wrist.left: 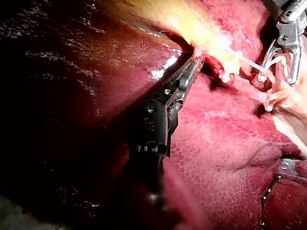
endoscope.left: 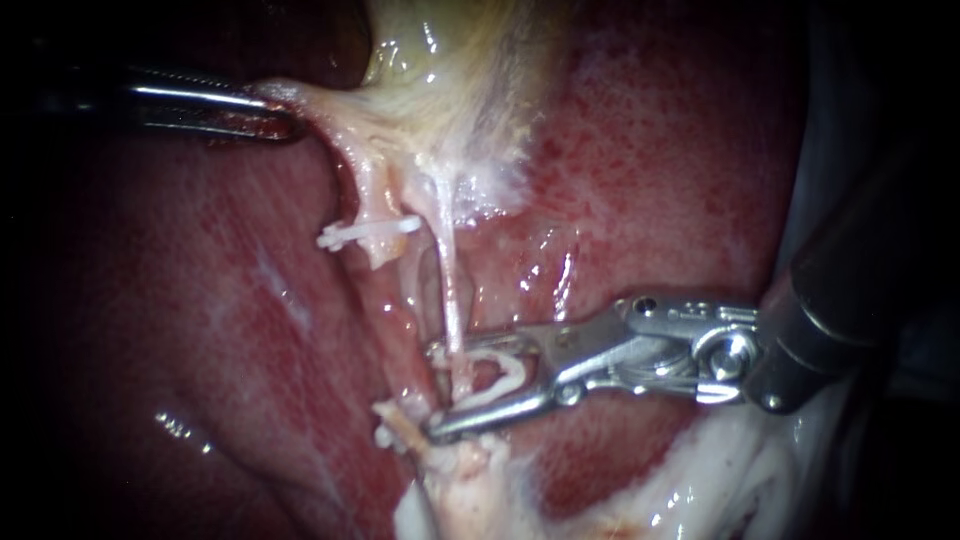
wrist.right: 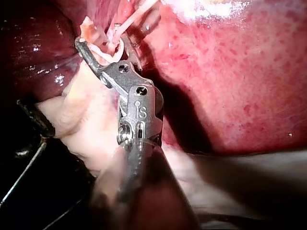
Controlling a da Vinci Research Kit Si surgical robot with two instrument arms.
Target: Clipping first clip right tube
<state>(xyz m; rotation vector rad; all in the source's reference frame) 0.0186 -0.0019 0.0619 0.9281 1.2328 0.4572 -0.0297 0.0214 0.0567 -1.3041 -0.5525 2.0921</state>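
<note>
Right tube [endoscope.left: 447, 290] runs thin and pale from the gallbladder [endoscope.left: 460, 80] down over the liver [endoscope.left: 650, 180], passing between the jaws of the right instrument [endoscope.left: 432, 392]. Jaws stand apart, holding an open clip [endoscope.left: 505, 375] seated between them; tube sits inside the clip's mouth. Shaft enters from the liver's right edge, jaws lying nearly level. Left instrument [endoscope.left: 285, 120] is clamped on the gallbladder's lower left flap, which is stretched taut. Left tube [endoscope.left: 372, 205], just beside, carries a set clip [endoscope.left: 365, 235]. Liver is wet, red and glossy, with whitish tissue [endoscope.left: 700, 490] at its lower edge.
</note>
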